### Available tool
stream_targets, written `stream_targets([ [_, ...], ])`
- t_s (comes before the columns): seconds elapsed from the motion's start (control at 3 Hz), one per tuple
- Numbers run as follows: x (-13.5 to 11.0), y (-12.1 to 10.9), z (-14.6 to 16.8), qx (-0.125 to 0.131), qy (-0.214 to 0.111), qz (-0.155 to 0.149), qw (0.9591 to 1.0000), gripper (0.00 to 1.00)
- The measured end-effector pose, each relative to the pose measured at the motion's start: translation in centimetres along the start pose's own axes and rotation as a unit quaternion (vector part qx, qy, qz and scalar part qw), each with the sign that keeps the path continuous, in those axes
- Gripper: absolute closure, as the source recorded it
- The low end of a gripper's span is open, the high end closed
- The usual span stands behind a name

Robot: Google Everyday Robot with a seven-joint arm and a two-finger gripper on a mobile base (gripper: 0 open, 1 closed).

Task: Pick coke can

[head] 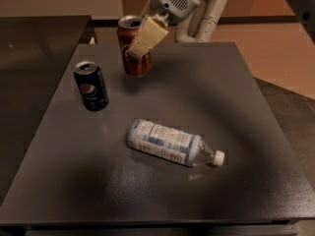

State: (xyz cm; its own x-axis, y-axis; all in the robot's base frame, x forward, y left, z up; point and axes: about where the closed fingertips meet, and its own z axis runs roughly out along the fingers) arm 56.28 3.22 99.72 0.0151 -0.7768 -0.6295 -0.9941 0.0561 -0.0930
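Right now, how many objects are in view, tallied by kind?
Soda cans: 2 (coke can, Pepsi can)
Bottles: 1 (plastic water bottle)
Total: 3
The gripper is at the back, jaws closed on the coke can.

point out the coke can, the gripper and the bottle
coke can [137, 66]: camera view, lower red body
gripper [138, 45]: camera view, jaw tips, clamped on the coke can
bottle [165, 142]: camera view, middle of label
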Motion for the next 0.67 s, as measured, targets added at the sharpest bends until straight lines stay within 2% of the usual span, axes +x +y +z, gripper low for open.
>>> stream_targets([
  [0.33,-1.49,0.95,-2.55,0.013,-0.004,-0.027,0.9995,1.0],
  [0.67,-1.49,0.95,-2.55,0.013,-0.004,-0.027,0.9995,1.0],
])
